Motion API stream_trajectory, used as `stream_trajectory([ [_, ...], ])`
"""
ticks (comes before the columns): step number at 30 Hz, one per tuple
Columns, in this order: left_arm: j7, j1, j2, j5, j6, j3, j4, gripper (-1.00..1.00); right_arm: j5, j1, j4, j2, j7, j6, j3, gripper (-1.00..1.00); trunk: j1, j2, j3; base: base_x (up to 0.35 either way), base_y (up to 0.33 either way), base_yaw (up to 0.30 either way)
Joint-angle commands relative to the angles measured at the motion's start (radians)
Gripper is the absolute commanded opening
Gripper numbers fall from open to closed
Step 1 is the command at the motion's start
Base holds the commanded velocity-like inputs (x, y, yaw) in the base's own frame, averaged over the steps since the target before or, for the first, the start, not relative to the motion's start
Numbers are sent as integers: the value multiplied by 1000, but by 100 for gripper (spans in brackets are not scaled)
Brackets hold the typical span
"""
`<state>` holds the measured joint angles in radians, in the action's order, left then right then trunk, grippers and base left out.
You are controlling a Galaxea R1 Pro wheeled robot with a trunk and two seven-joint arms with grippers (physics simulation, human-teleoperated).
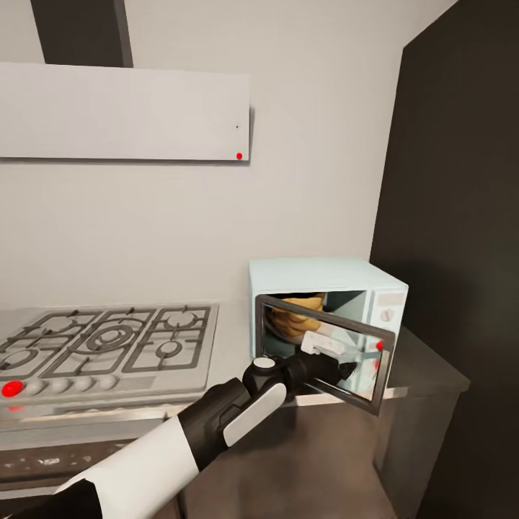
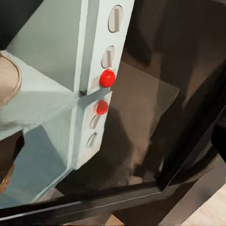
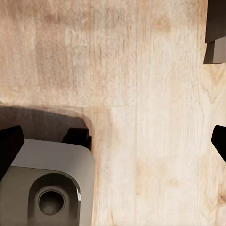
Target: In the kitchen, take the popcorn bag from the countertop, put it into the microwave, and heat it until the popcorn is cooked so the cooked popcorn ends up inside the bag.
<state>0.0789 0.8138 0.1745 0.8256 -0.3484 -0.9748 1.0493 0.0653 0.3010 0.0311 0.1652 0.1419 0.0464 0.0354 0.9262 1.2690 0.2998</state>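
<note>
I see a steel gas hob (image 1: 108,346) set along the table's left stretch, a red knob (image 1: 10,389) at its front left corner. A flat white hood (image 1: 122,112) hangs above it. Below me lies pale wood floor (image 3: 141,94).

The bench (image 1: 425,375) in front of me is a glossy grey steel slab that runs along the pale wall, with dark brown cabinet fronts under it. The microwave (image 1: 324,277) stands on it near its right end, against the wall, with bare steel between it and the bench's right edge. Its door hangs open out over the front edge. The steel gas hob (image 1: 108,342) is set into the bench just beside the microwave, further along towards the left end, its row of knobs nearest the front edge.
</note>
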Motion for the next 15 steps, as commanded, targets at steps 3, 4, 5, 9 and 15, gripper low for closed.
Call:
stream_trajectory([
  [3,92,-2,0,30,-3,-1,1,100,7,1,1,-1,3,1,3,100,0,1,1,0,-173,-3],
  [4,96,-2,0,34,-3,-1,1,100,8,1,1,-1,3,1,3,100,0,1,1,0,-226,-1],
  [5,100,-2,0,36,-3,-1,1,100,8,1,1,-1,3,1,3,100,0,1,1,0,-236,0],
  [9,100,-2,0,37,-3,-1,1,100,8,1,1,-1,3,1,3,100,0,1,1,0,-261,0],
  [15,98,-2,0,37,-3,-2,4,100,8,1,1,-1,4,1,3,100,0,1,1,0,-274,0],
])
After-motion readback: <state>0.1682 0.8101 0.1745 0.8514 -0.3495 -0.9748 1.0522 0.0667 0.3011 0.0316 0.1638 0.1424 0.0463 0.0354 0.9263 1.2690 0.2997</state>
